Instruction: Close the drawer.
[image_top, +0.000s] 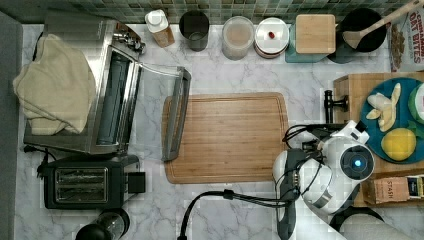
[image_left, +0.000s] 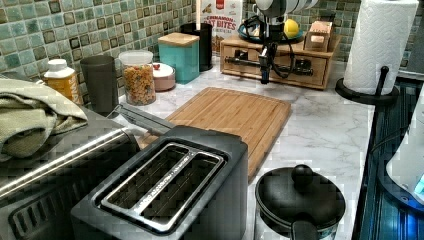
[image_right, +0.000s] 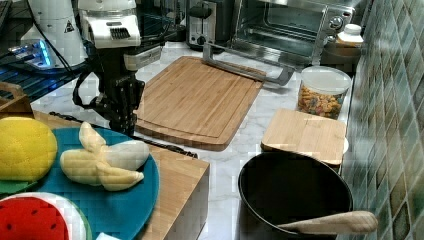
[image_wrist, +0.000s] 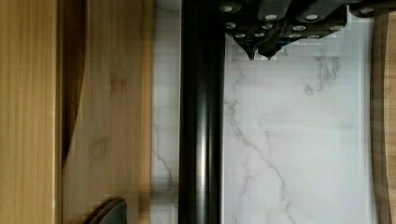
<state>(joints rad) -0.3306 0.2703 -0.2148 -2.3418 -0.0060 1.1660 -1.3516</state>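
Hanging just in front of the one drawer (image_left: 280, 62), my gripper (image_wrist: 260, 55) has its fingertips pressed together on nothing, beside the single black bar handle (image_wrist: 201, 121). That drawer sits in the wooden cabinet (image_left: 320, 70) at the counter's (image_top: 235, 205) back edge in the left view. One cutting board (image_top: 227, 136) lies nearby, bare marble between them.

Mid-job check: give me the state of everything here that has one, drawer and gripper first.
drawer: almost fully in, a thin dark gap showing.
gripper: shut, empty, beside the black bar handle.
toaster oven: door folded down, open.
toaster: slots empty.
cereal jar: lid on.
teal canister: wooden lid on.
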